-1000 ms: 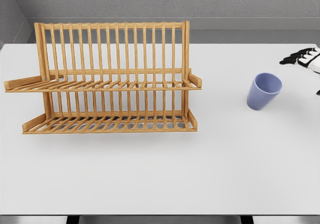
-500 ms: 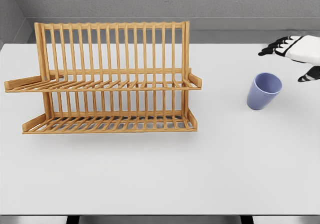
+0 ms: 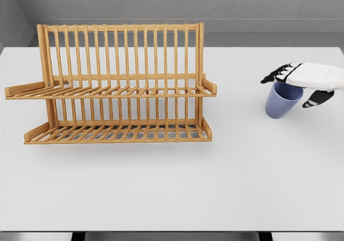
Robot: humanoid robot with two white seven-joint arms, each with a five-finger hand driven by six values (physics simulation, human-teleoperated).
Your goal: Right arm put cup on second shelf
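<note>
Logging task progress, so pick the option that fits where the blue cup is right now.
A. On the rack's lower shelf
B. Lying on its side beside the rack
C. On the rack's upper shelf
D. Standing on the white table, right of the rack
D. The blue cup stands upright on the white table, well right of the wooden rack, with the right hand over its rim.

No readable text, labels, brands or numbers anywhere in the head view.
</note>
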